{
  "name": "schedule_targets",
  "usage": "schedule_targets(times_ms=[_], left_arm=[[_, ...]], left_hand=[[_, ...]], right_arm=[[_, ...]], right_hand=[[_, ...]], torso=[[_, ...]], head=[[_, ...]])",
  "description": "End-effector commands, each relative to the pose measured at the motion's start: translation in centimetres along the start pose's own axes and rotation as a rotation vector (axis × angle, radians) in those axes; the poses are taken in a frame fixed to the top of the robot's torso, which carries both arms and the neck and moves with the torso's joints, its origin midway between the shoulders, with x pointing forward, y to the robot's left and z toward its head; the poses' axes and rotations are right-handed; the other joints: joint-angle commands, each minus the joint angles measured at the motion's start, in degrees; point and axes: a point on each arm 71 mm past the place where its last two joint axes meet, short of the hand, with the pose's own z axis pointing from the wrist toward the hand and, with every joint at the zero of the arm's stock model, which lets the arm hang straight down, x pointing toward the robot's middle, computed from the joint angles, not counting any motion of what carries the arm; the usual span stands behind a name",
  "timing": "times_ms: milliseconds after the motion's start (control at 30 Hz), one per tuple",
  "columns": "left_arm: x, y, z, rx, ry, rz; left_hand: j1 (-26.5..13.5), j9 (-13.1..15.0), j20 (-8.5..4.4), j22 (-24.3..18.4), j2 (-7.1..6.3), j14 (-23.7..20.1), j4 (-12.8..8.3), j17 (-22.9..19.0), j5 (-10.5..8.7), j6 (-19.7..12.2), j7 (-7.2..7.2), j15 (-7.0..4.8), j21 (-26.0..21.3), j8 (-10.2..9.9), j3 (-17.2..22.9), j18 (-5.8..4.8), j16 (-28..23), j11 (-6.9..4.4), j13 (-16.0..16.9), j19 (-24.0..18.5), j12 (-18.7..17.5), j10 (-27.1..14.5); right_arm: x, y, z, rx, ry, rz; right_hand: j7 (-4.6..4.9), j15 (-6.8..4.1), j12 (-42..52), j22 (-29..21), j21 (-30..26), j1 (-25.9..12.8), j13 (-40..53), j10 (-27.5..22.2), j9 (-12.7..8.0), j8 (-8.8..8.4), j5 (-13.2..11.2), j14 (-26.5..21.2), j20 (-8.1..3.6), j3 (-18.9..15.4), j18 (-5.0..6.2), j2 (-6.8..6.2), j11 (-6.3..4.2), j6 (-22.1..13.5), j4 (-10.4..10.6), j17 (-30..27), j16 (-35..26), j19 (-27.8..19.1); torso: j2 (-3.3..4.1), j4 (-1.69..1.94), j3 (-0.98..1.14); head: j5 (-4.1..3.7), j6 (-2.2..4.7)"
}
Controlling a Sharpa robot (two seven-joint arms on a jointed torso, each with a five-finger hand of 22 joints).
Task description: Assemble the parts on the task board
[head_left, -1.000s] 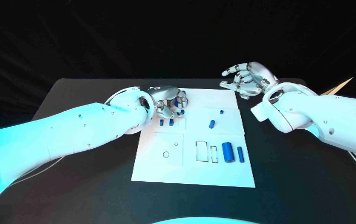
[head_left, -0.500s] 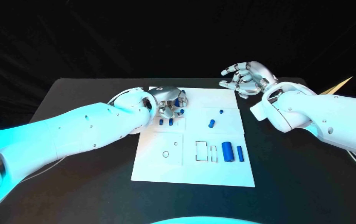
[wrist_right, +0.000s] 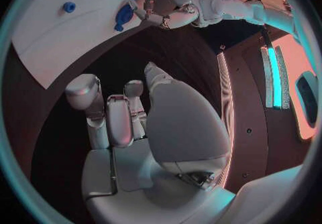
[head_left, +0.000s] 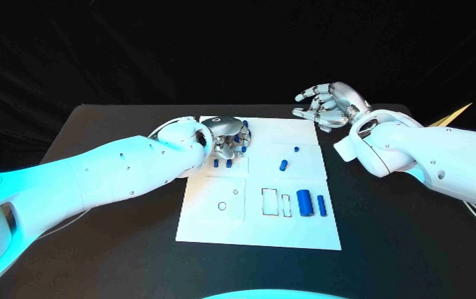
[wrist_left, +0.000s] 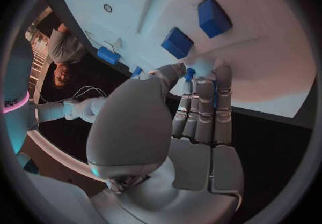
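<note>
L robot hand (head_left: 228,137) around blue part (wrist_left: 190,74), axis unclear; R robot hand (head_left: 327,106) fingers spread, holding nothing, off task board (head_left: 260,225).

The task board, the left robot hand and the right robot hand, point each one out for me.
task board (head_left: 258,234), head view, bare near part of the plate.
left robot hand (head_left: 226,137), head view, middle of the hand.
right robot hand (head_left: 327,106), head view, middle of the hand.

One task board (head_left: 260,227), about ten blue parts (head_left: 305,204).

Small blue parts (head_left: 307,205) scattered on white task board (head_left: 253,230)
</note>
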Motion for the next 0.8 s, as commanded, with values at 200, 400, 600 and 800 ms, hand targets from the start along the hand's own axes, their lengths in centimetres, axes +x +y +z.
schedule_targets(times_ms=[200,400,600,800], left_arm=[[0.12,-0.24,0.2,0.004,0.005,0.001],[0.09,-0.4,0.21,0.013,-0.001,-0.001],[0.11,-0.39,0.22,0.012,0.002,-0.003],[0.23,-0.29,0.23,0.005,0.019,-0.003]], left_hand=[[0.14,-1.98,-0.87,1.17,0.81,2.24,-1.01,1.74,-0.6,1.61,0.31,-0.45,1.57,-2.3,3.2,-0.07,3.64,-0.64,-1.78,-1.33,-1.04,2.85],[-0.28,-2.39,-1.07,3.44,1.22,3.98,-1.77,3.68,-0.7,3.49,-0.07,-0.85,3.69,-2.44,3.78,-0.37,5.91,-1.23,-2.01,-0.21,-0.33,5.38],[-0.44,-2.6,-1.25,5.34,1.51,5.16,-2.25,5.07,-0.74,4.3,-0.15,-1.12,5.26,-2.59,4.05,-0.71,7.19,-1.55,-2.08,0.97,-0.02,6.52],[-0.74,-2.67,-1.32,6.36,1.94,5.77,-2.51,5.63,-0.81,5.33,-0.13,-1.26,6.15,-2.51,4.2,-0.89,7.93,-1.72,-2.18,1.49,0.09,7.35]], right_arm=[[0.17,0.05,0.01,-0.003,0.007,0.001],[0.25,0.03,0.01,-0.002,0.01,0.002],[0.34,0.0,0.01,-0.001,0.013,0.003],[0.37,-0.03,0.0,0.0,0.014,0.003]], right_hand=[[0.22,-0.65,-0.73,-0.33,-1.13,-1.67,-0.34,-3.33,0.47,0.97,0.8,0.38,-0.04,2.2,1.27,-1.34,-0.43,0.68,0.16,-0.36,-0.5,-0.79],[0.22,-0.65,-0.73,-0.33,-1.13,-1.67,-0.34,-3.33,0.47,0.97,0.8,0.38,-0.04,2.2,1.27,-1.34,-0.43,0.68,0.16,-0.36,-0.5,-0.79],[0.2,-0.67,-0.65,-0.34,-1.1,-1.71,-0.37,-3.16,0.47,1.07,0.81,0.42,-0.06,2.27,1.25,-1.31,-0.45,0.72,0.16,-0.36,-0.55,-0.68],[0.19,-0.68,-0.6,-0.28,-0.96,-1.72,-0.37,-3.07,0.47,1.12,0.81,0.45,-0.07,2.31,1.22,-1.29,-0.46,0.74,0.16,-0.29,-0.52,-0.58]], torso=[[-0.02,0.0,0.0],[0.01,0.08,-0.02],[-0.02,-0.01,-0.03],[0.0,0.02,-0.03]], head=[[-0.05,-0.07],[-0.08,-0.11],[-0.07,-0.1],[-0.06,-0.21]])
